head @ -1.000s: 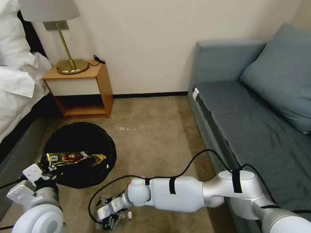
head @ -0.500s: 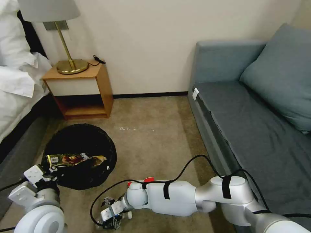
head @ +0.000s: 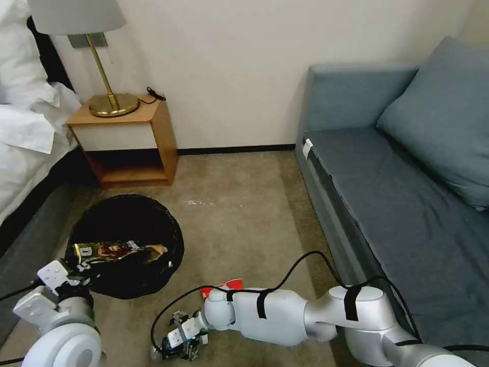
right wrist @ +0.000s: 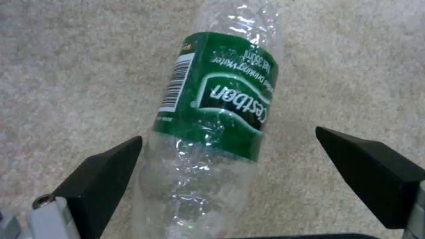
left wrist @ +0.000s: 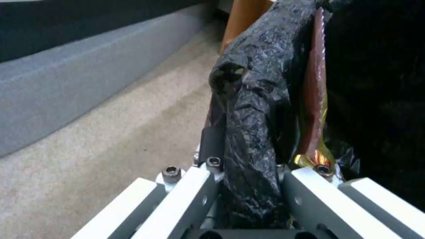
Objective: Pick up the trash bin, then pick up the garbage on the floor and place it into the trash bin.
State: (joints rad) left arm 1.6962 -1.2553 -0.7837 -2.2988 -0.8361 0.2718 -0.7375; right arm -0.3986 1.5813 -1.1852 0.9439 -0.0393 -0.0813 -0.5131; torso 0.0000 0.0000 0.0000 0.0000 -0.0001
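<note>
step: bottle pickup | left gripper (left wrist: 248, 186) pinching black-bagged round trash bin (head: 127, 224) rim | right gripper (right wrist: 230, 159) fingers spread astride clear green-labelled plastic bottle (right wrist: 217, 109) | next: close, lift

A brass lamp (head: 104, 76) stands on a wooden nightstand (head: 130, 142) upper left; a blue-grey sofa (head: 402, 199) with what seems a cushion (head: 443, 117) right.

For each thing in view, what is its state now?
Trash bin: on the carpet, rim gripped.
Left gripper: shut on the bin's rim.
Snack wrapper: lying in the bin.
Bottle: lying on the carpet.
Right gripper: open, straddling the bottle.
Red-and-white packet: on the carpet.
</note>
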